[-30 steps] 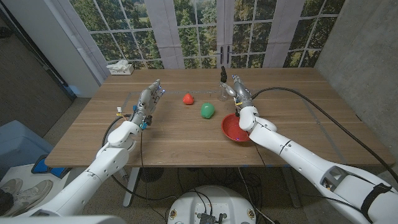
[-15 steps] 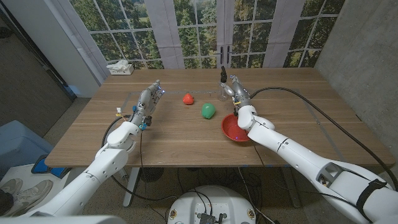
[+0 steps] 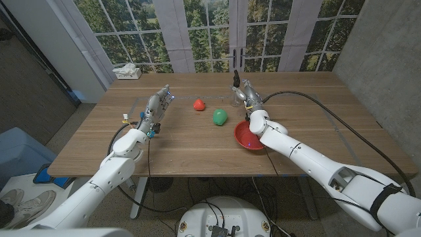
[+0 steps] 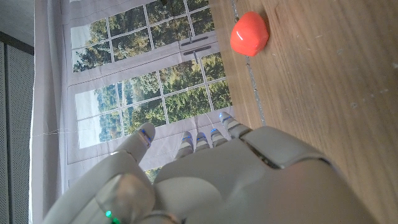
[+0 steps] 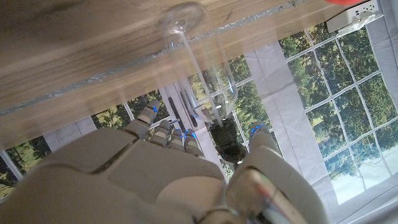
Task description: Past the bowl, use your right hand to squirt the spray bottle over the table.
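The red bowl (image 3: 250,136) sits right of the table's middle. Past it stands the spray bottle (image 3: 235,89), clear with a black head. My right hand (image 3: 250,99) reaches over the bowl's far rim and sits just right of the bottle, fingers apart. In the right wrist view the clear spray bottle (image 5: 211,93) stands on the wood, and the dark spray head (image 5: 227,148) shows between my right hand's (image 5: 168,180) fingers and thumb; no grip is visible. My left hand (image 3: 156,105) stays on the table's left side with fingers straight, holding nothing.
A green object (image 3: 219,116) lies left of the bowl and a red object (image 3: 198,104) (image 4: 249,34) beyond it. A white tissue box (image 3: 127,72) sits at the far left corner. A black cable (image 3: 329,115) trails across the right side.
My right hand has edged slightly left toward the spray bottle. The left hand and the objects have not moved.
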`<action>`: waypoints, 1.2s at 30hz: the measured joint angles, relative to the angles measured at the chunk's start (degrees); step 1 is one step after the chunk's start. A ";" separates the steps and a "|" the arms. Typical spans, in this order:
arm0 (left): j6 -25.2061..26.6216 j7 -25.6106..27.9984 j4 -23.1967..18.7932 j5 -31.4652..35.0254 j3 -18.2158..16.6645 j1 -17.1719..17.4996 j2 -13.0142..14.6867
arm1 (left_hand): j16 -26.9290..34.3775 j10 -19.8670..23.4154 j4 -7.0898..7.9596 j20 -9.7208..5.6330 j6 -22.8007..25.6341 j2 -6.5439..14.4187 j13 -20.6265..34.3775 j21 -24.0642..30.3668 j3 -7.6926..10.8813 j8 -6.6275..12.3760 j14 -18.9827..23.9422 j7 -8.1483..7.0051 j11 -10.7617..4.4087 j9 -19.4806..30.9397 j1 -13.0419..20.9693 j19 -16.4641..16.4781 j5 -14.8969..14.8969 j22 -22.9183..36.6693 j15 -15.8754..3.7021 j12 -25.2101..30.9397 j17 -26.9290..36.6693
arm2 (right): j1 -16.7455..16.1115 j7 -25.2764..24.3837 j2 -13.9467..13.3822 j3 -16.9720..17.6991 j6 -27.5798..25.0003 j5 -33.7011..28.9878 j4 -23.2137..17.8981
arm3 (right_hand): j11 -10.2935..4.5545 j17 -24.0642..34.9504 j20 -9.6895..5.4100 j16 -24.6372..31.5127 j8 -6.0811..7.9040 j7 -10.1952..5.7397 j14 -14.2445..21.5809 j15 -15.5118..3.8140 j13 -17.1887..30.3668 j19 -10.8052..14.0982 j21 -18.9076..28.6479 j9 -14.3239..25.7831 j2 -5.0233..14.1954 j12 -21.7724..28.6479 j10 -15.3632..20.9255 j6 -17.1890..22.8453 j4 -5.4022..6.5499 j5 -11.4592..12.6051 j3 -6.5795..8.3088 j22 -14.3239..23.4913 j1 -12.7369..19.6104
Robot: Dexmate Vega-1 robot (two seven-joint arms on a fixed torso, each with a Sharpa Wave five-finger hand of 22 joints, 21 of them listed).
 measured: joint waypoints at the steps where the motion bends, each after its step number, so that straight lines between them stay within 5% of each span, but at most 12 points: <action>1: 0.08 -0.02 0.00 -0.03 -0.01 0.00 0.02 | 0.00 0.00 0.00 0.00 0.00 0.00 0.00 0.00 0.00 0.00 0.00 0.00 0.00 0.11 0.00 0.00 0.00 0.00 0.00 0.00 0.00 | 0.33 -0.02 0.27 -0.11 0.20 0.08 0.70 | 0.00 0.00 -0.18 0.00 0.00 0.00 0.00 0.00 0.00 0.18 0.00 0.00 0.00 0.00 0.00 0.00 0.00 0.00 0.00 0.00 0.00; 10: 0.26 -0.20 0.15 -0.09 -0.01 -0.31 0.05 | 0.00 0.00 0.00 0.00 0.00 0.00 0.00 0.00 0.00 0.00 0.00 0.00 0.00 0.13 0.00 0.00 0.00 0.00 0.00 0.00 0.00 | 1.65 -0.08 1.27 -0.77 1.29 0.43 3.48 | -0.42 0.00 0.04 0.00 0.00 -0.20 0.00 0.00 0.00 0.80 -0.42 0.00 0.45 0.00 -0.42 -1.65 -0.72 0.00 -0.07 0.00 0.48; 20: 0.37 -0.40 0.58 -0.22 -0.02 -0.62 0.04 | 0.00 0.00 0.00 0.00 0.00 0.00 0.00 0.00 0.00 0.00 0.00 0.00 0.00 0.12 0.00 0.00 0.00 0.00 0.00 0.00 0.00 | 2.44 -0.77 1.75 -1.77 1.29 -0.31 4.84 | 1.05 -0.01 0.77 0.00 0.00 0.92 -0.28 0.96 0.26 1.53 -1.39 0.00 -2.77 0.00 -2.51 -5.84 -2.88 0.00 -0.01 0.00 3.72; 36: 0.62 -0.86 0.97 -0.53 -0.02 -0.91 0.09 | 0.00 0.00 -0.23 0.00 0.22 0.00 0.09 0.00 -0.24 0.22 0.00 0.22 0.00 0.12 0.00 0.00 0.00 0.00 0.00 0.00 0.00 | 3.24 -0.90 2.42 -2.72 2.53 -0.79 6.23 | 2.06 -0.01 1.16 0.29 0.67 1.56 0.17 2.03 0.51 2.35 -1.63 0.29 -3.16 0.45 -2.66 -5.82 -3.32 0.44 0.17 0.28 6.66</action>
